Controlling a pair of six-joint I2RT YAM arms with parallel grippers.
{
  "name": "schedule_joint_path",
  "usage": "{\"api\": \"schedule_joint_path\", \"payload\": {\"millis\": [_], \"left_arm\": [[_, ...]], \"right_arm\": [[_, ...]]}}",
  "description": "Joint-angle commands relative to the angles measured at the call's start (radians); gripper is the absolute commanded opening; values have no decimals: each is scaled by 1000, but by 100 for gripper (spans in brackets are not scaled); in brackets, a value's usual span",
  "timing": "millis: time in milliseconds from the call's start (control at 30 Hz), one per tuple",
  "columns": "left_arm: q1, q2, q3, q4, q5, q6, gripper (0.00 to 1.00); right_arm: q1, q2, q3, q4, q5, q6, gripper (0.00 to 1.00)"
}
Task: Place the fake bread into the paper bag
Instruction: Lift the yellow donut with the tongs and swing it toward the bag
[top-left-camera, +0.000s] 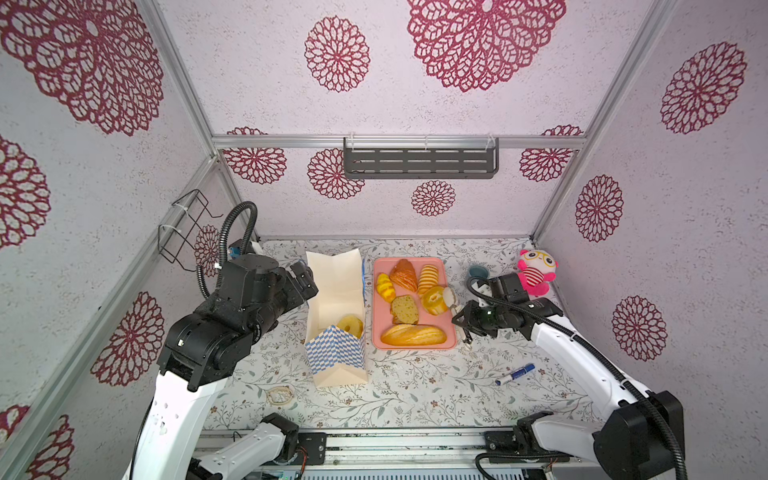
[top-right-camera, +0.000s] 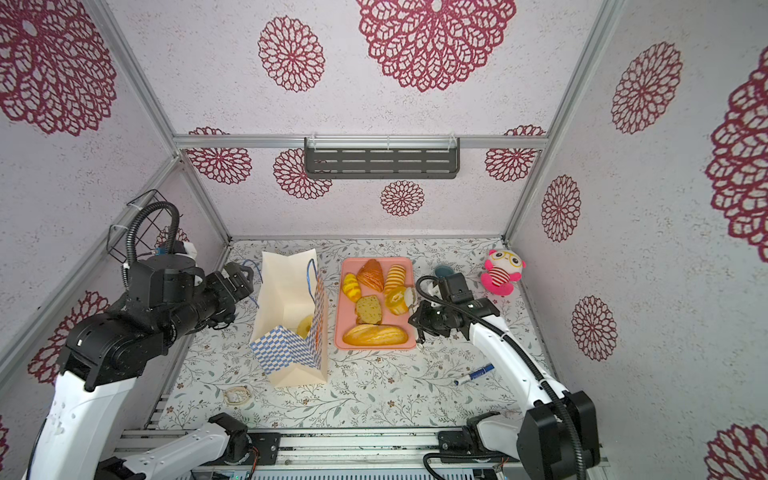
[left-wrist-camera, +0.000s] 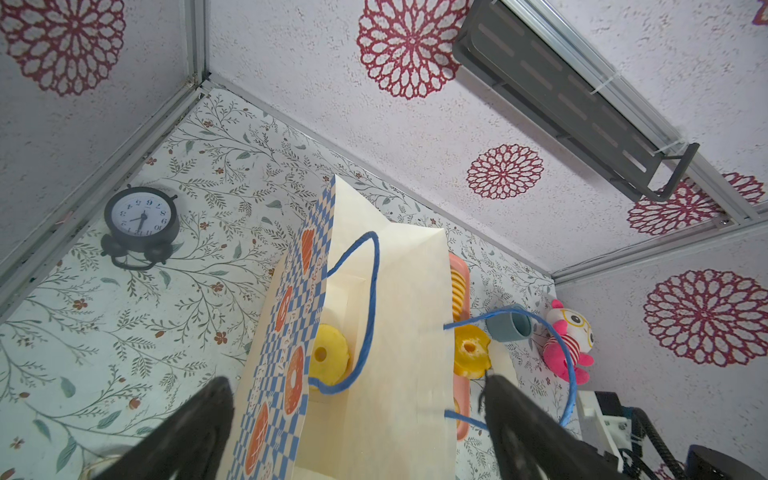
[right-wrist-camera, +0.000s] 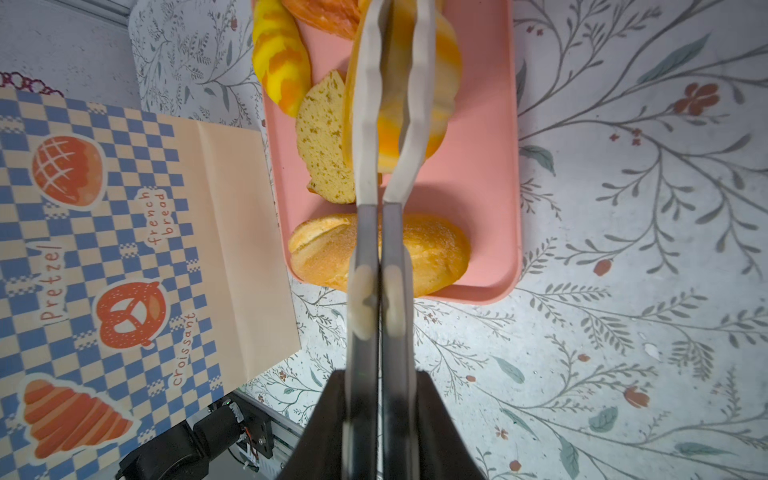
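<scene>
Pinched a fluted ring (top-left-camera: 433, 300) in tongs (right-wrist-camera: 365, 124), right of the paper bag (top-left-camera: 334, 286).
Found the left gripper (top-left-camera: 305, 278) spread wide at the bag's left side, gripping nothing. Counted one ring donut (top-left-camera: 350, 325) inside the bag, then six pieces at the one pink tray (top-left-camera: 380, 316) just right of it: one yellow croissant (top-left-camera: 385, 286), one brown croissant (top-left-camera: 404, 274), one ridged roll (top-left-camera: 428, 278), one speckled slice (top-left-camera: 404, 309), one long loaf (top-left-camera: 413, 335), and the fluted ring by the tray's right edge. Found the right gripper (right-wrist-camera: 380, 374) pressed together on the tongs' handles, with the tong tips clamped on that ring. Counted one grey-blue cup (top-left-camera: 478, 272), one pink plush toy (top-left-camera: 536, 272) and one blue marker (top-left-camera: 515, 374) farther right. Saw one alarm clock (left-wrist-camera: 141, 220) in the left wrist view only. Read "pretzel" and "croissant" on the bag in the right wrist view only.
</scene>
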Motion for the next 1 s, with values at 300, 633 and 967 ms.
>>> {"api": "schedule_joint_path", "payload": {"millis": [300,633,967], "left_arm": [[-2,2,-8,17,-31,-2,97],[-1,-5,-22,19,-61,-6,97],[2,-20,-48,23,-83,-27,97]], "right_arm": [[-8,-29,310,-63,-27,-47,0],[14,-2,539,107,-229,46,0],[244,113,777,168,-227,105,0]]}}
